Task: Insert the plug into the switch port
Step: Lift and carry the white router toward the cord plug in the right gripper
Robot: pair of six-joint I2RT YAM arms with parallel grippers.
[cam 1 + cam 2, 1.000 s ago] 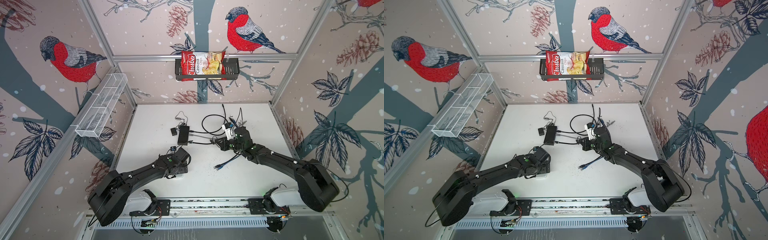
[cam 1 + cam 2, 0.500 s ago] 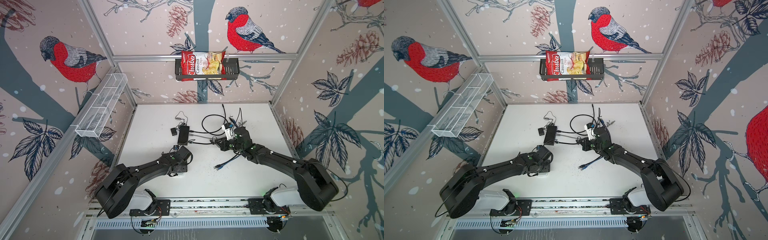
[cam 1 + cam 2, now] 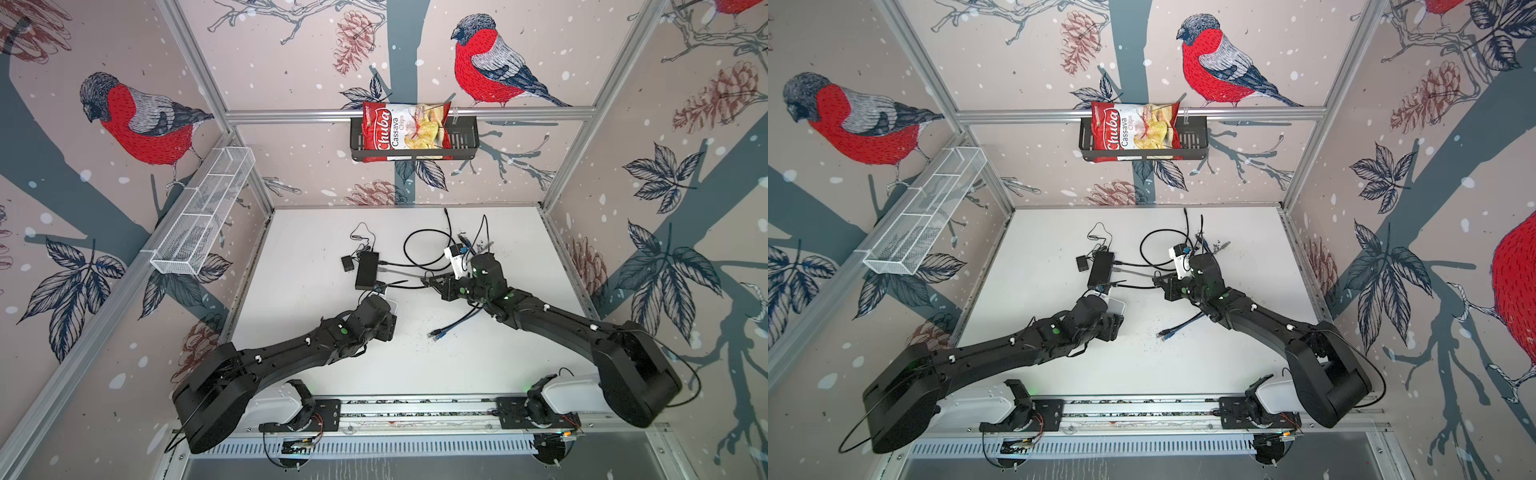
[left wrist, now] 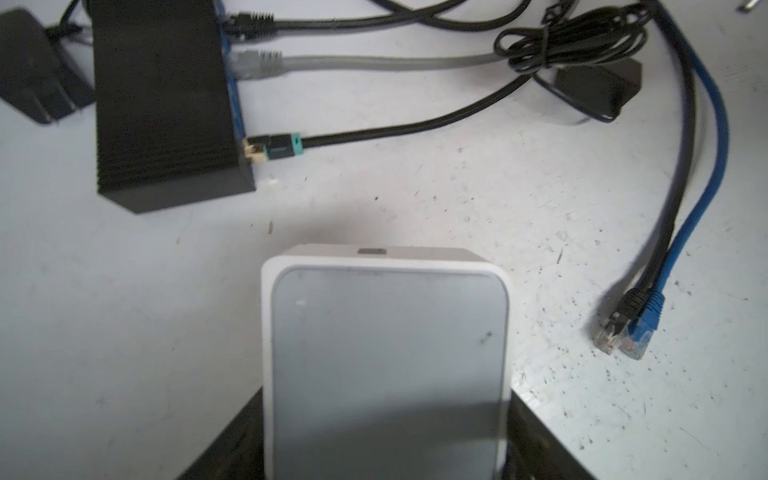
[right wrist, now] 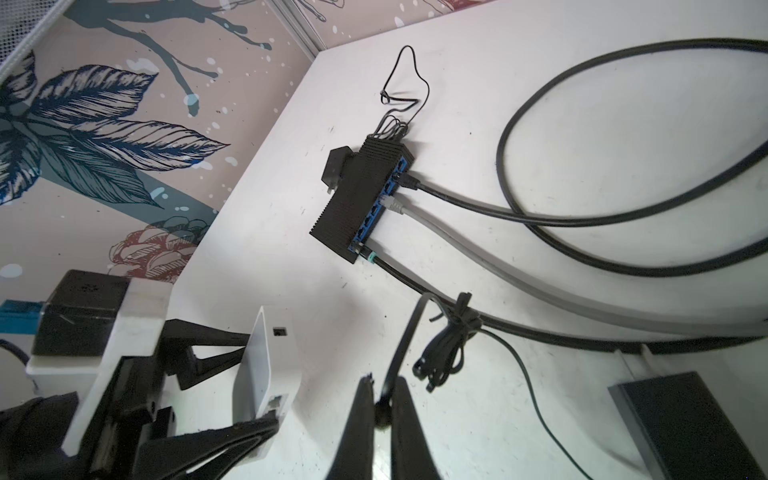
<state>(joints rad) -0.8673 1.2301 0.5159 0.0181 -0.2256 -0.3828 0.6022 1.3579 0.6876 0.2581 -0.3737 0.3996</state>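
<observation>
Closest to me, the left gripper (image 5: 262,378) has crept a touch toward the middle of the table (image 3: 478,365) since a second ago, and the white box (image 4: 386,353) now pokes out on its far side. Its jaws stand wide, a finger pressed to each flank of that box, so the box is gripped. A little to the right, a blue cable end (image 4: 648,309) lies loose on the table just where it was (a black cable end (image 4: 629,303) lies tight against it).

Further in, the right gripper (image 5: 382,390) hasn't budged, jaws pinched right together on a black cable (image 5: 409,328). On another, thicker black cable there's the plug (image 4: 278,146), the one with the teal collar. Its tip is at the end port of the black switch (image 4: 166,104), the end nearest the left gripper. Whether it's fully home, I can't tell. A grey cable (image 4: 374,62) sits plugged in further along the row.

Up on the back rail, the black basket (image 3: 465,137) holds a red chips bag (image 3: 403,131), turned sideways. On the left wall a white wire basket (image 3: 203,216) hangs from the frame.
</observation>
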